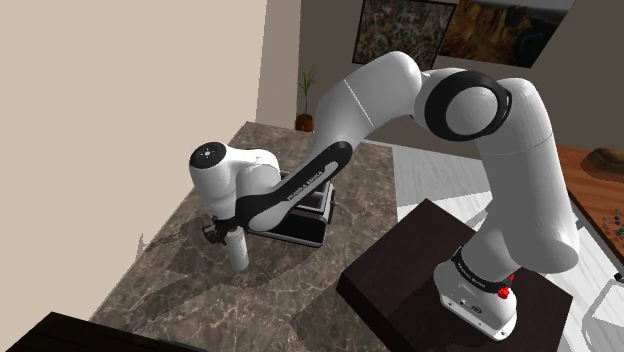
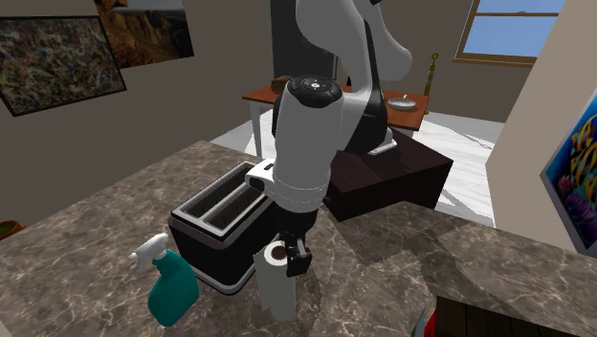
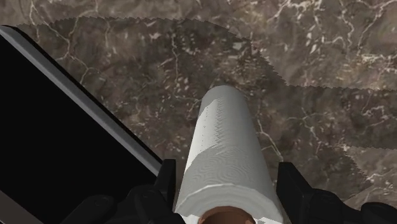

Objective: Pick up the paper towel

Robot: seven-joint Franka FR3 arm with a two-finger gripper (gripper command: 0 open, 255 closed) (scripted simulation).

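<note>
On the dark marbled bench (image 1: 170,280), the white paper towel (image 2: 276,287) roll stands upright, brown core up, just beside a black two-slot toaster (image 2: 206,251). The pincer (image 2: 290,255) sits directly over the roll, with its black fingers (image 3: 167,184) spread to either side of the roll's top end; contact not discernible. A teal spray bottle (image 2: 172,295) stands near the toaster's front corner. Lettering on the white forearm (image 1: 305,183): too small to read

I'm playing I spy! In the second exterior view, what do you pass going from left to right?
spray bottle → toaster → paper towel → stand → fish picture
</note>
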